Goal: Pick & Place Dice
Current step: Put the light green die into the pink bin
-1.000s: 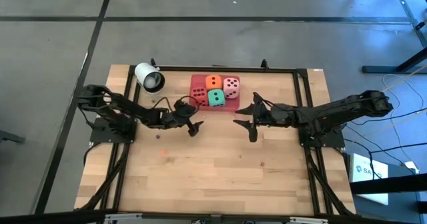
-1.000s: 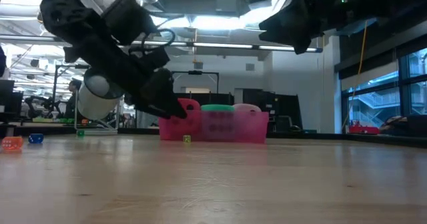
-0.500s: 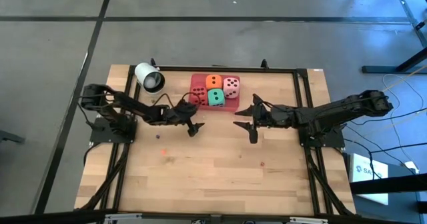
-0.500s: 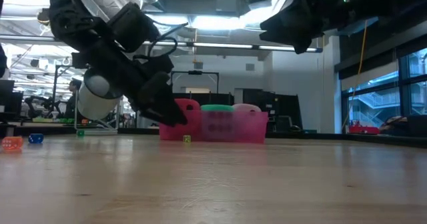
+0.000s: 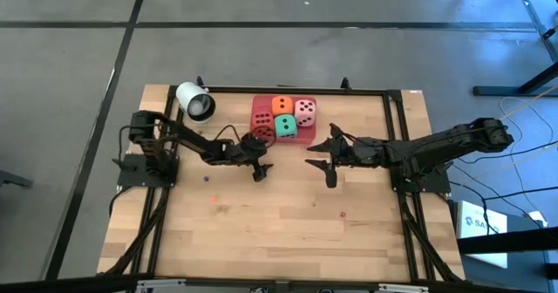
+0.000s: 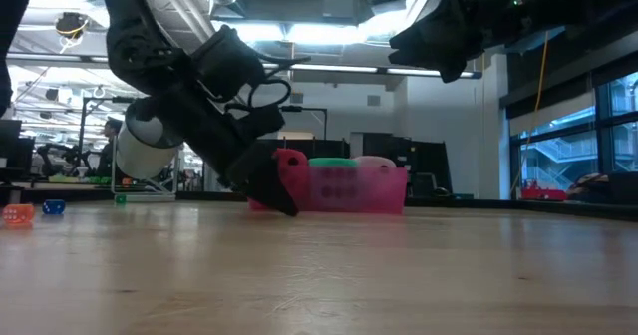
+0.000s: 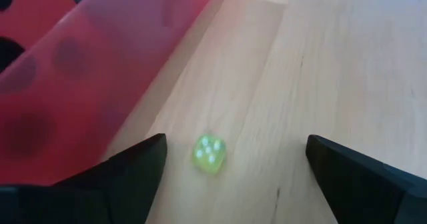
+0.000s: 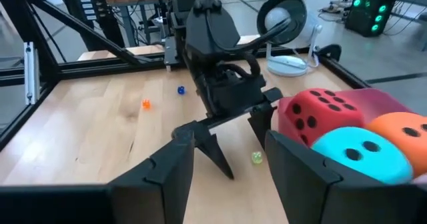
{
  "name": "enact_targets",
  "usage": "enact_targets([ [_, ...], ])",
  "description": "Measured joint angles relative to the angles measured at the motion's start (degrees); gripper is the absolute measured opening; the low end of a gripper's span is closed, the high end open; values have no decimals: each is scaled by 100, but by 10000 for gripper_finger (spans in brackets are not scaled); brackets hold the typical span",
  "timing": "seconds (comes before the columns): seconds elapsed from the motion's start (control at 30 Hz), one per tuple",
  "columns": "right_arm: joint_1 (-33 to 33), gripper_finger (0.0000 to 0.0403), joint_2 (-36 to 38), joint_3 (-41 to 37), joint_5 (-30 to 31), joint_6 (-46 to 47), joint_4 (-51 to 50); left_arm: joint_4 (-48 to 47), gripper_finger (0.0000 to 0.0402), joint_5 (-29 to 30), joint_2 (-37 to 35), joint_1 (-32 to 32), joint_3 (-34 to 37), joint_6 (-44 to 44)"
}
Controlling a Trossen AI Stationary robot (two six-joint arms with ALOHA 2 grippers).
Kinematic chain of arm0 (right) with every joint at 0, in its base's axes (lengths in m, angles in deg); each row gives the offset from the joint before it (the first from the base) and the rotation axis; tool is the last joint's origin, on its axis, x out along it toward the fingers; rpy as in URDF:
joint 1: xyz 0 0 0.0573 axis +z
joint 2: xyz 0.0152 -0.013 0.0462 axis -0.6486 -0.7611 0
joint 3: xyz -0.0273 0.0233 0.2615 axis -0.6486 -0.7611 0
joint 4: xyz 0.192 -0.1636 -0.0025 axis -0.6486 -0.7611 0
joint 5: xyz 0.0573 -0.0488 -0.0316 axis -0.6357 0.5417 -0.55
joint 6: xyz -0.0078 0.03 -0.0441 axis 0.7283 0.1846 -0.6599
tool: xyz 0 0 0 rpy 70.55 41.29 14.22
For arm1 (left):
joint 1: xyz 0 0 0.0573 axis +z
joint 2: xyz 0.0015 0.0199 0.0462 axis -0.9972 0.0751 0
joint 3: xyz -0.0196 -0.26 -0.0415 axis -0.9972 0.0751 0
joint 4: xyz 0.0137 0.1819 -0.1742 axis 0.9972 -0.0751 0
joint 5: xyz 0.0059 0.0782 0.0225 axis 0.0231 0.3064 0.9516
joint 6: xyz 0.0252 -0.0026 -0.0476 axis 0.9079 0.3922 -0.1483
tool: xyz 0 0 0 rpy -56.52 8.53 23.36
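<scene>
High view: the near half of the table [image 5: 261,232] is bare wood but for a tiny orange die toward the left, with a tiny blue die just beyond it. Mid-table, the left gripper [image 5: 260,164] hangs low with fingers spread, straddling a tiny yellow-green die [image 7: 209,155] beside the pink tray [image 5: 259,110]. The right gripper [image 5: 324,160] hovers just right of it, its fingers parted and holding nothing. Beyond them, near the far edge, the red die [image 5: 262,119], orange die [image 5: 282,105], green die [image 5: 285,126] and light pink die [image 5: 305,111] sit packed in the tray. A white lamp stands at the far left corner.
</scene>
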Motion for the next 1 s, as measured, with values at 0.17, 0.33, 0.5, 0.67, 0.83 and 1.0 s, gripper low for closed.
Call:
enact_targets([
  [0.17,0,187,0,0,-28,35,-71,18,348,-8,160,0,-71,-97],
  [0.33,0,187,0,0,-30,35,-78,-36,347,-21,140,2,-71,-118],
  [0.5,0,187,-2,0,-39,54,-123,-275,347,-69,138,2,-73,-135],
  [0.67,0,187,-2,0,-48,55,-170,-413,341,-59,142,2,-69,-142],
  [0.83,0,187,-2,2,-47,55,-200,-457,319,-78,149,2,-67,-140],
  [1.0,0,187,-2,2,-46,55,-202,-622,288,-131,149,2,-62,-206],
])
